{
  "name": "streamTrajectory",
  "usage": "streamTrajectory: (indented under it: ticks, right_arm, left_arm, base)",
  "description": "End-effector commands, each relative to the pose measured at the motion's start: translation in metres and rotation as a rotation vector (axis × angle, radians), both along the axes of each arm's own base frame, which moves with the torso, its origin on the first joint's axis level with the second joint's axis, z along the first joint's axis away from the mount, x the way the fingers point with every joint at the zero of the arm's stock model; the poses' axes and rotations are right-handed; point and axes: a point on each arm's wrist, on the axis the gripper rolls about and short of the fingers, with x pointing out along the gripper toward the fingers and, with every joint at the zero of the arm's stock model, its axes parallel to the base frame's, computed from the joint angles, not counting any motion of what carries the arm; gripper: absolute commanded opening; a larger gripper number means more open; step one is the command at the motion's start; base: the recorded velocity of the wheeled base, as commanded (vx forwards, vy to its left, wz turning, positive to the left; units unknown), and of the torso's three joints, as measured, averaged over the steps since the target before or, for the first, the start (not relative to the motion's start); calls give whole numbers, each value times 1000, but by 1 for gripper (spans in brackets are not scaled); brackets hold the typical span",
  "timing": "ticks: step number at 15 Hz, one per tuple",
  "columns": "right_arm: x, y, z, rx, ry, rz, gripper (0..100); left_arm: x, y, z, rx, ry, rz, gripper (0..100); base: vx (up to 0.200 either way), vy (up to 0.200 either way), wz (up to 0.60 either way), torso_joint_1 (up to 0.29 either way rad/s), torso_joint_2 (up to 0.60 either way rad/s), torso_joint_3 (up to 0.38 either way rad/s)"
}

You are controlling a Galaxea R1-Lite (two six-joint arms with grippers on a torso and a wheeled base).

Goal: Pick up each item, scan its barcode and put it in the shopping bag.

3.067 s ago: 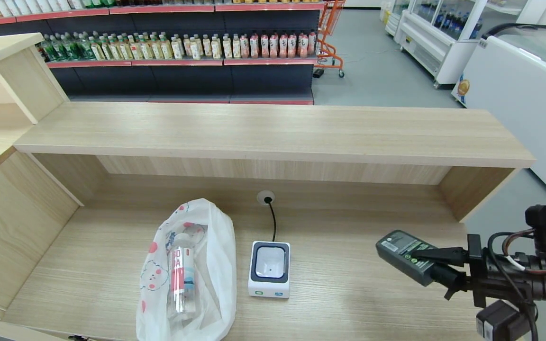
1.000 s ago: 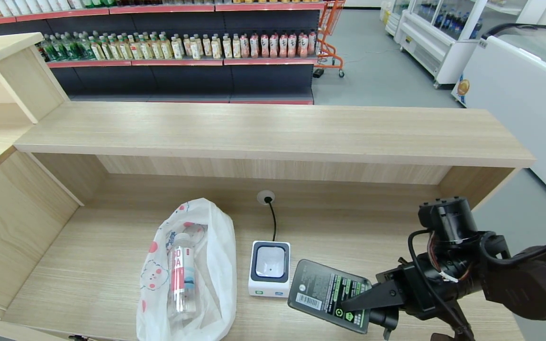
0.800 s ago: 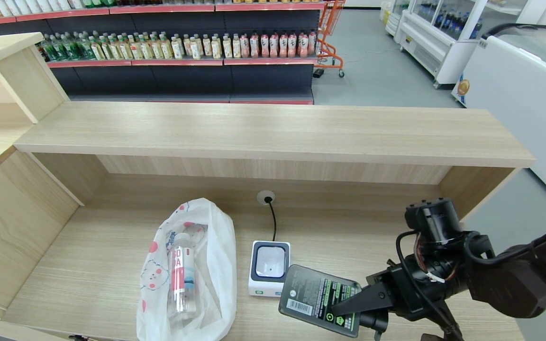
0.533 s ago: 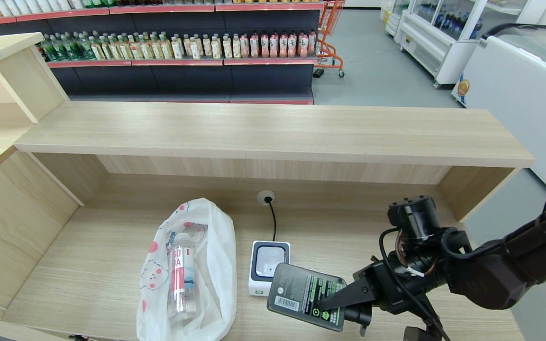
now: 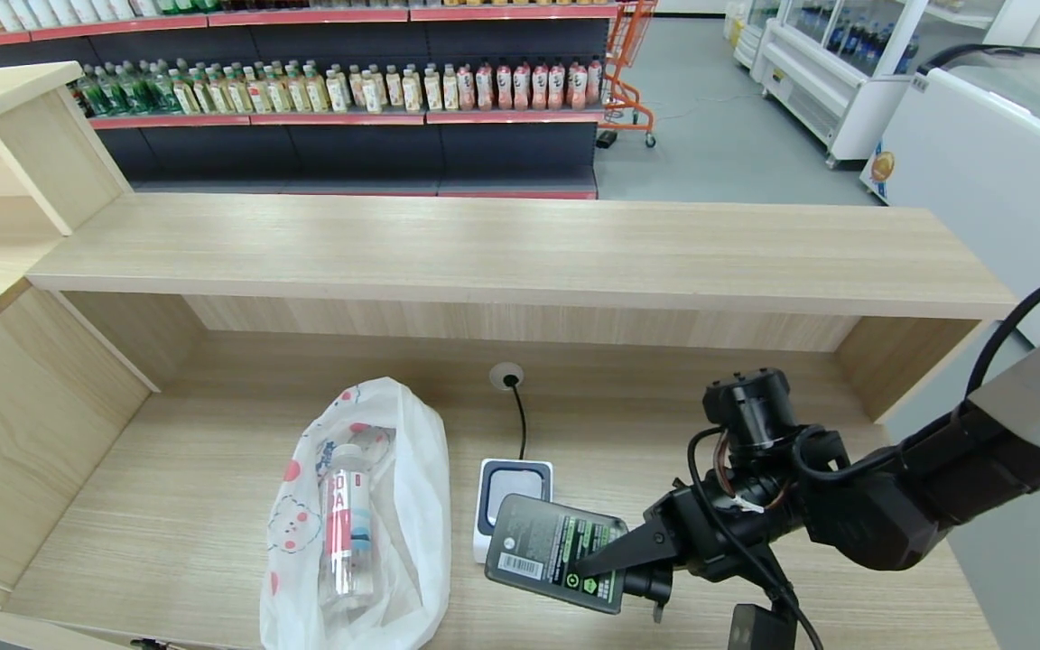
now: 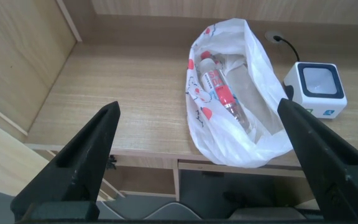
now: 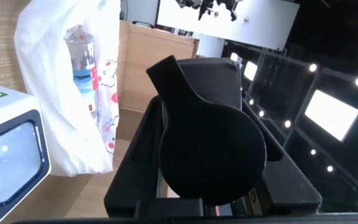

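Right gripper (image 5: 617, 567): clamped on dark grey flat rectangular packet (image 5: 545, 549), partly over white cube scanner (image 5: 515, 477). Left gripper (image 6: 199, 106): spread wide, facing white plastic shopping bag (image 6: 263, 134).

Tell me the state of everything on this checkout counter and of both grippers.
shopping bag: lying on the counter, mouth open, bottle inside.
bottle: lying on its side in the bag.
scanner: sitting on the counter, cable attached, window facing up.
dark pack: lifted off the counter, barcode side facing up.
right gripper: shut on the dark pack.
left gripper: open, holding nothing.
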Motion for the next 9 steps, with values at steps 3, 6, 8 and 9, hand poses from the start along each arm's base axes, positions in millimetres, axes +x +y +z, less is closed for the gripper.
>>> streamTrajectory:
  ticks: [3, 6, 8, 9]
  right_arm:
    - [2, 2, -4, -4, 8, 2, 0]
    - [1, 2, -2, 2, 3, 6, 0]
    - [2, 2, -3, 1, 4, 8, 0]
    - [1, 3, -3, 1, 3, 11, 0]
  left_arm:
    - [0, 0, 0, -1, -1, 0, 100]
    - [0, 0, 0, 1, 1, 0, 100]
    - [0, 0, 0, 1, -1, 0, 100]
    - [0, 0, 0, 1, 1, 0, 100]
  base:
    - [0, 0, 0, 0, 0, 0]
    - [0, 0, 0, 0, 0, 0]
    - [0, 0, 0, 0, 0, 0]
    - [0, 0, 0, 0, 0, 0]
